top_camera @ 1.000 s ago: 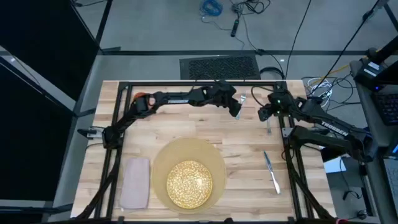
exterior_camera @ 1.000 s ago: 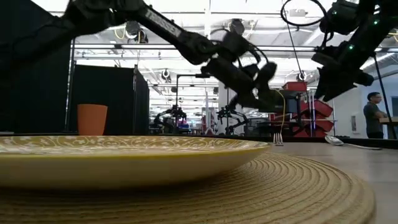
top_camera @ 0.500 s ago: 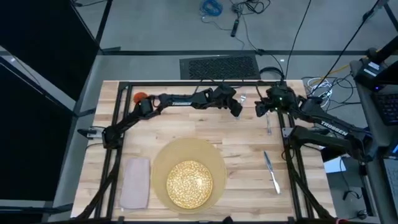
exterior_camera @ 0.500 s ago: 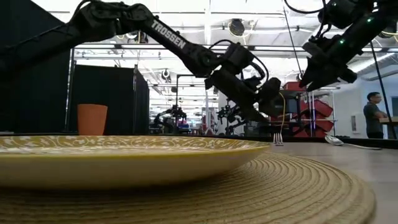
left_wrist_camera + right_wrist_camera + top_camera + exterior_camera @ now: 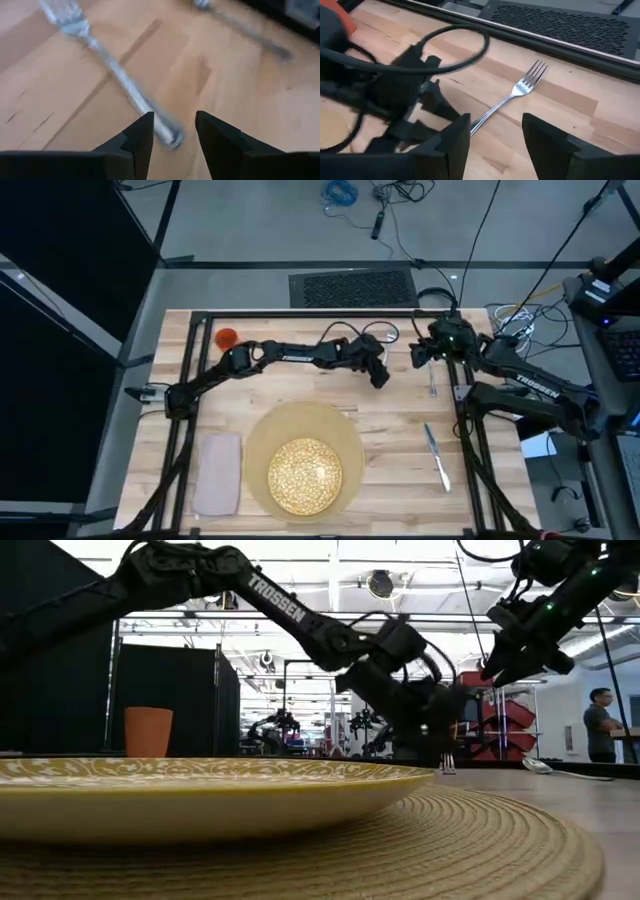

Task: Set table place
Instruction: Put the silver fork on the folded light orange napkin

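Observation:
A steel fork (image 5: 107, 70) lies on the pale plank table (image 5: 300, 385), far of the tan mat (image 5: 340, 430), its tines toward the far edge (image 5: 534, 72). My left gripper (image 5: 172, 132) hangs low over the fork's handle end, open, one finger on each side of it; no touch shows. In the high view it sits at the table's middle far part (image 5: 380, 376). My right gripper (image 5: 495, 135) is open and hovers higher, to the right of the fork (image 5: 420, 356). The gold-speckled plate (image 5: 303, 476) rests on the mat.
A pinkish-grey napkin (image 5: 218, 472) lies left of the mat. The knife (image 5: 436, 456) lies near the right rail, and another steel utensil (image 5: 432, 384) lies under my right arm. The orange cup (image 5: 226, 337) stands at the far left. Black rails (image 5: 190, 380) frame the tabletop.
My left gripper has come down and toward the table's near edge, until its open fingers stand on either side of the fork's handle end. My right gripper has risen a little and drawn toward the far edge, then held still. The fork has not moved.

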You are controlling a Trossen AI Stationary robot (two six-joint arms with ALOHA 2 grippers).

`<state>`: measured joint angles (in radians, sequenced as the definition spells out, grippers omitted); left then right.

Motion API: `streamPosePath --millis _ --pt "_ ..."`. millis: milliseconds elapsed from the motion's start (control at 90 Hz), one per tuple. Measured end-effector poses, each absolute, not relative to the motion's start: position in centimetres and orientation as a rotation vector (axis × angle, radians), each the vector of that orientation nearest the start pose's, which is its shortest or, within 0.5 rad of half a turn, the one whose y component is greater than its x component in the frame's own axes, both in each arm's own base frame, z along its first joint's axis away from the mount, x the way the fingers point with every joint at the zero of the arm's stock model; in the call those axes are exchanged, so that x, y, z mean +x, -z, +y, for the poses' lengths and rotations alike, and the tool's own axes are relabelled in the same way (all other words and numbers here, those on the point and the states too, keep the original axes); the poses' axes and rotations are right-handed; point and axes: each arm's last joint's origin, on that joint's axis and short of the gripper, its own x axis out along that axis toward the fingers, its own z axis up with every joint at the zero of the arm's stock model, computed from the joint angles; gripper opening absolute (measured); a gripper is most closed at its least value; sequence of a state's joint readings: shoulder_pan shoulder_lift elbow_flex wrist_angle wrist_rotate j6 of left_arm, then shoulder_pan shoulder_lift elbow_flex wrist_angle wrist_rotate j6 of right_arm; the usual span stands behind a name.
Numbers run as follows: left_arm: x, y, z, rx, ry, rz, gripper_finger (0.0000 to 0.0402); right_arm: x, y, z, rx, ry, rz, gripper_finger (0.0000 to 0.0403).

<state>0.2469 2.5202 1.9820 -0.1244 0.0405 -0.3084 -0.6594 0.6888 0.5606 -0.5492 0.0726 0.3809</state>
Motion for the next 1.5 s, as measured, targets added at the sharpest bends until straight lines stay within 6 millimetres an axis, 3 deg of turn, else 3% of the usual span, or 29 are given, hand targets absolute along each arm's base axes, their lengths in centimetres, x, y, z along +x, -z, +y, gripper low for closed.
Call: streamPosePath --millis 178,489,811,1211,1500 --pt "53.5 -12.5 13.6 -0.378 -0.334 0.611 0.011 11.1 -23.9 -8.9 0.551 0.825 0.524 0.0164" --pt "53.5 -12.5 13.7 -0.346 -0.336 0.614 0.0006 11.1 -23.9 -8.9 0.544 0.822 0.527 0.0164" --pt "53.7 -12.5 13.0 -0.347 -0.302 0.622 0.0 11.1 -23.9 -8.9 0.544 0.823 0.527 0.0164" --pt "53.9 -10.8 12.4 -0.354 -0.29 0.652 0.0 11.1 -23.9 -8.9 0.544 0.823 0.528 0.0164" --pt "52.3 -10.7 11.7 -0.363 -0.307 0.87 0.0 11.1 -23.8 -8.8 0.549 0.796 0.541 0.0164"
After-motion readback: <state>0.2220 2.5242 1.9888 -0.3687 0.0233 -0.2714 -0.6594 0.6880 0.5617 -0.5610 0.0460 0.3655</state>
